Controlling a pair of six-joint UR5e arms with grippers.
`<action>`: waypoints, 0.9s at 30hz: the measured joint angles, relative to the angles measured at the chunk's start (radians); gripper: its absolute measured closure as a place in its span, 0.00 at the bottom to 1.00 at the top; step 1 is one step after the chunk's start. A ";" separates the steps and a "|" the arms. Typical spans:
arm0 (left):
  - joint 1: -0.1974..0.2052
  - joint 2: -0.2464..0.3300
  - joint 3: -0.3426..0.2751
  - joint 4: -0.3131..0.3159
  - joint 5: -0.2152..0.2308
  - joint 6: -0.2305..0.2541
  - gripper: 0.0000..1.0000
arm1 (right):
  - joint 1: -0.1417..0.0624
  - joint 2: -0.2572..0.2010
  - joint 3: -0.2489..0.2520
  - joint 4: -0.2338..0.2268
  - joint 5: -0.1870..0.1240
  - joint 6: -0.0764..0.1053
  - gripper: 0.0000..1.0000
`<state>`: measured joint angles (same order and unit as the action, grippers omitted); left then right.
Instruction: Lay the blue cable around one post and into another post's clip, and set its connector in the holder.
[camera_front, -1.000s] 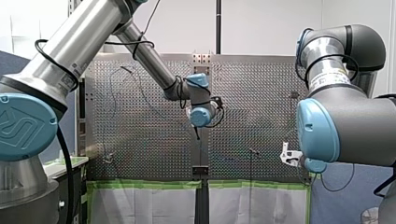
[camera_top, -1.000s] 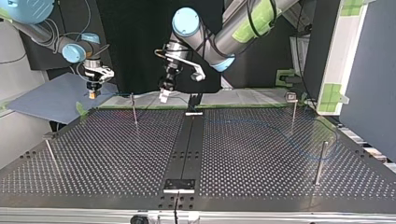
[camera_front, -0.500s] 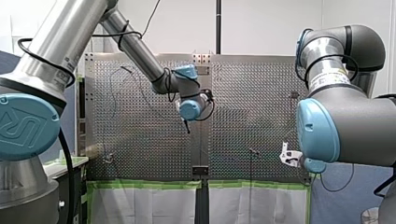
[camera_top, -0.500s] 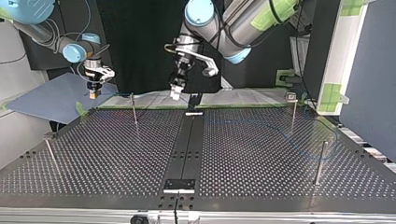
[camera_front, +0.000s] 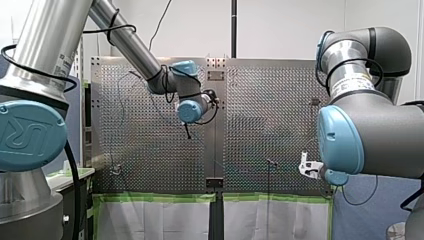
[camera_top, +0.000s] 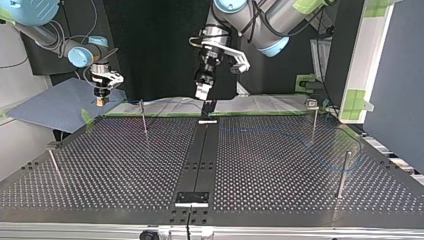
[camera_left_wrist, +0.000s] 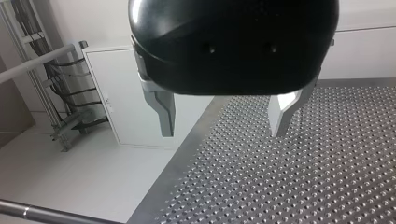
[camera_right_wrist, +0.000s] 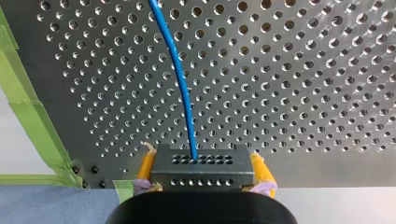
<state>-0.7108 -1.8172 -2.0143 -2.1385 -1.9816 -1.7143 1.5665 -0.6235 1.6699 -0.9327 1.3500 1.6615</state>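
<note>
My right gripper (camera_right_wrist: 203, 161) pinches the dark connector (camera_right_wrist: 203, 173) between its yellow pads. The blue cable (camera_right_wrist: 180, 79) runs from the connector's face out ahead over the perforated table (camera_right_wrist: 303, 70), and in the top view this gripper hangs just off the table's far left corner. My left gripper (camera_left_wrist: 223, 133) hangs above the table's far edge near the dark middle strip (camera_top: 200, 155), its metal fingers (camera_left_wrist: 164, 109) spread wide with nothing between them.
</note>
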 joint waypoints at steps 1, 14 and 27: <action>0.001 0.008 -0.008 0.000 0.000 0.001 0.00 | 0.000 0.000 0.000 0.000 0.000 0.000 1.00; 0.005 0.003 -0.114 0.040 0.007 0.005 0.00 | 0.005 0.001 0.000 0.000 0.000 0.000 1.00; -0.001 -0.124 -0.245 0.149 0.010 -0.024 0.00 | 0.007 0.002 0.000 -0.003 0.000 0.004 1.00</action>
<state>-0.7118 -1.9408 -2.2591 -1.9900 -1.9713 -1.7386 1.5731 -0.6219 1.6698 -0.9360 1.3501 1.6658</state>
